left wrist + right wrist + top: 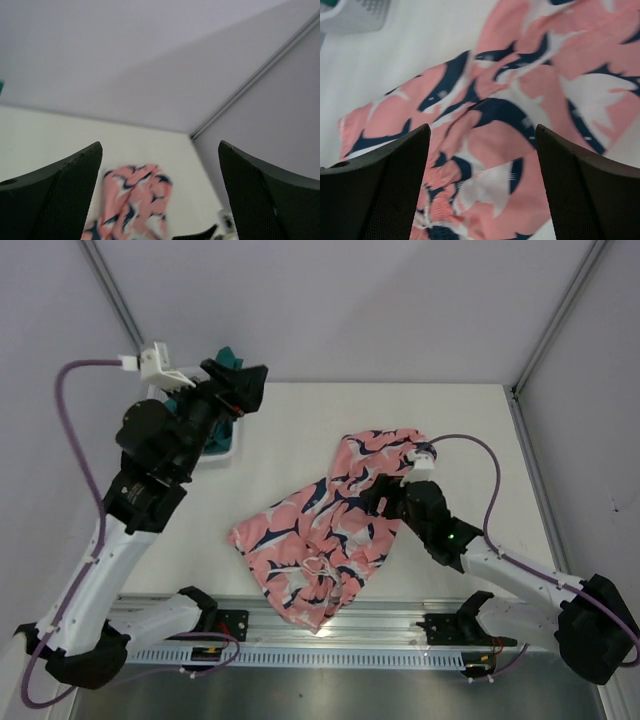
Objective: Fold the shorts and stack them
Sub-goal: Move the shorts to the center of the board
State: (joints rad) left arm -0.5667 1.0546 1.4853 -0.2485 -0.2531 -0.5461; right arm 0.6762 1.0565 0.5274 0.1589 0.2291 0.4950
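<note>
Pink shorts [325, 530], salmon with a navy-and-white shark print: laid crumpled and unfolded at the middle of the white surface [480, 440], running from the near edge diagonally toward the far right. Teal shorts [228, 356]: lodged in the white mesh basket [222, 452] at the far left of the surface, well apart from the pink pair and largely hidden by the left arm; how they are folded cannot be told. Left claw [160, 147]: raised above the basket and pointed toward the far right, its fingers [65, 190] spread wide with nothing held between them. Right claw [482, 132]: lowered over the right-hand part of the pink shorts, its fingers [580, 185] set wide apart with patterned cloth seen in the gap below; no fabric is seen pinched, and whether the tips are touching the cloth cannot be told. No stack is formed.
</note>
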